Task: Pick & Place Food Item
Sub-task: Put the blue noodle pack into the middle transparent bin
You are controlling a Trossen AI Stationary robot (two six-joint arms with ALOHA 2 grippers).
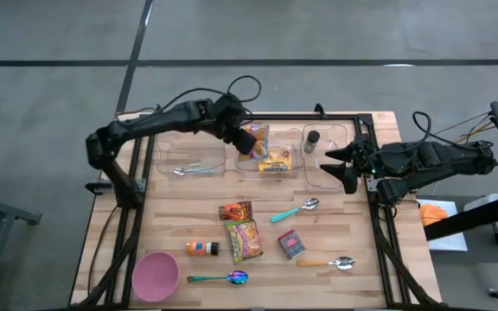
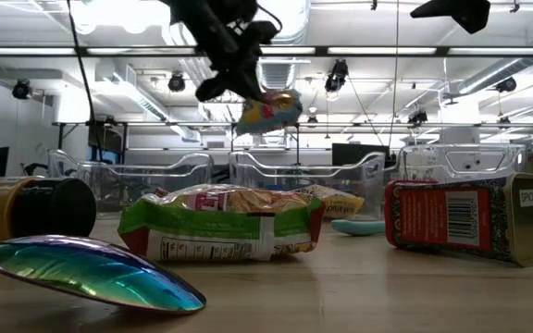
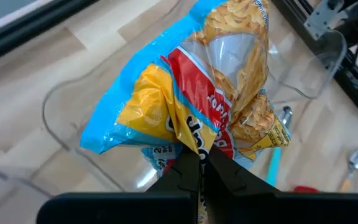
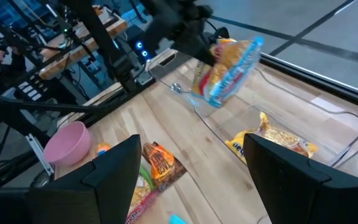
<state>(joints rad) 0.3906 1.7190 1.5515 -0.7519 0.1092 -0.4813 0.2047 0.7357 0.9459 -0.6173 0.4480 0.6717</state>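
Below the held snack bag, another packet lies in the bin.

In the low view we see only part of the iridescent spoon, its near end blurred and its handle out of sight, and the spice tin beside the green snack packet is cut by the picture's edge. In the left wrist view the left gripper covers the bottom edge of the blue chip bag, whose printed words are too crumpled for us to read. From above, the label on the small jar in the clear bin beside that bag is too small to tell.
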